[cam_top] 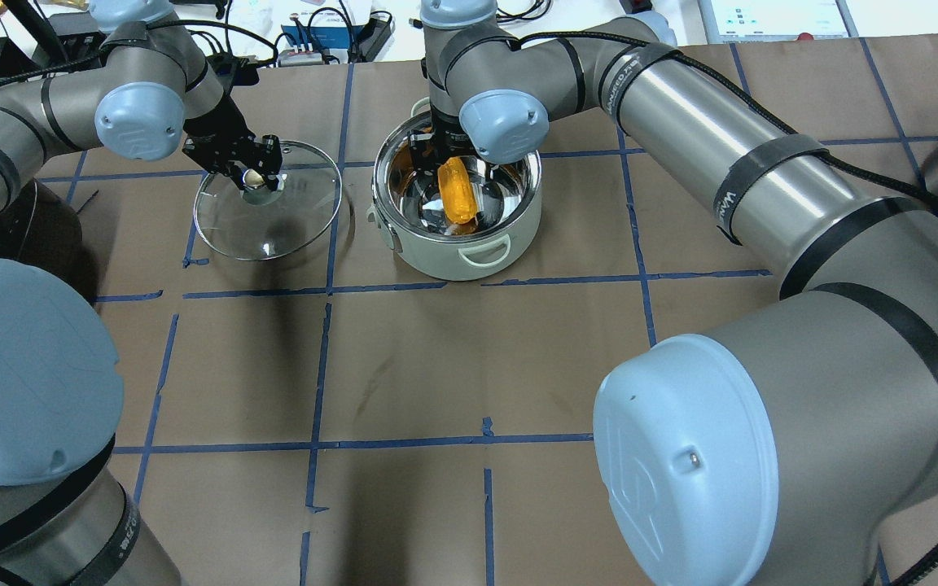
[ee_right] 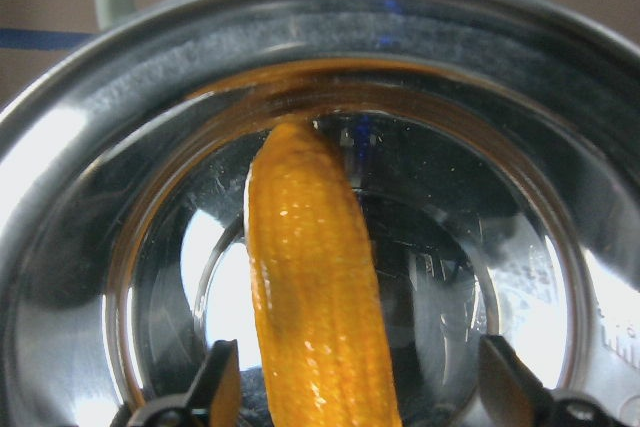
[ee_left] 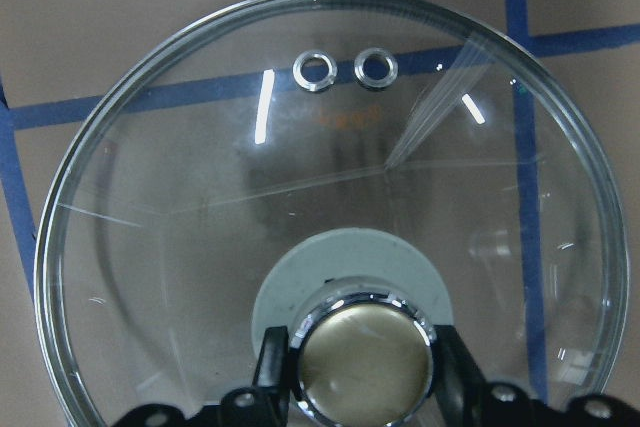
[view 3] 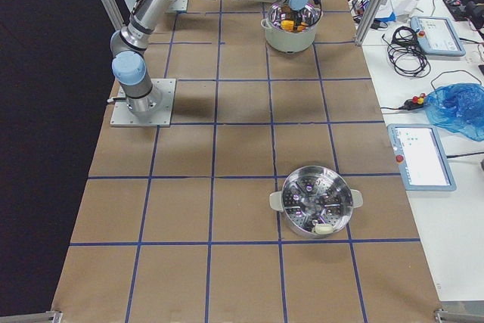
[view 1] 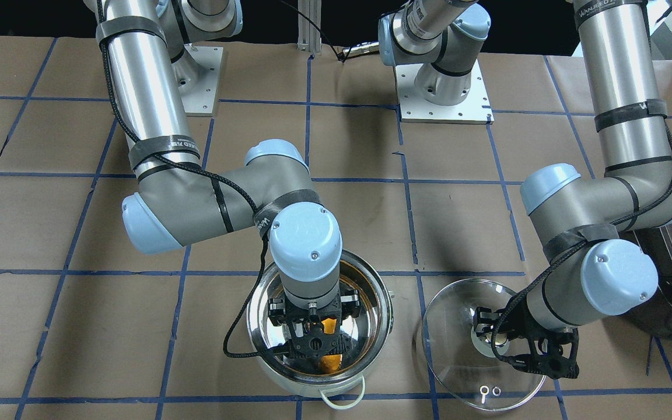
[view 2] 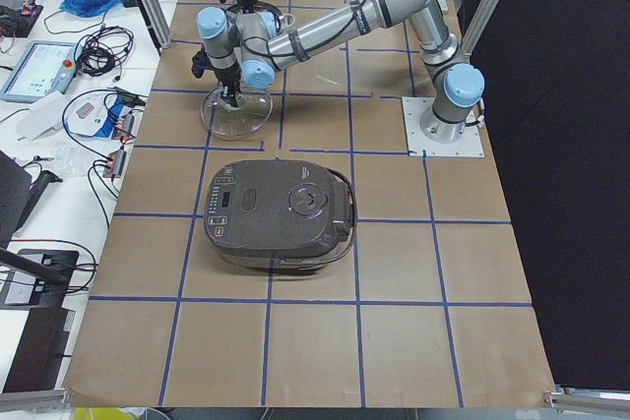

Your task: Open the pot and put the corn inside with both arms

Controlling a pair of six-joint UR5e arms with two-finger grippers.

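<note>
Orange corn [ee_right: 315, 317] lay inside the pot [cam_top: 436, 262] at top centre of my overhead view, the right gripper [ee_right: 365, 387] spread wide and clear of it, the left gripper [ee_left: 362, 372] clamped on the knob of the lid [ee_left: 200, 247], so I judged the drop finished and a straight lift-out next.

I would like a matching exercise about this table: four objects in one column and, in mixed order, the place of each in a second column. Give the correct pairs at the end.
Column A
1. corn
2. glass lid
3. rice cooker
4. steamer insert

Column B
a. alone near the table end on the robot's right
b. inside the pot
c. just above the table beside the pot, the left gripper at its knob
d. near the table end on the robot's left

Pairs: 1-b, 2-c, 3-d, 4-a
</note>
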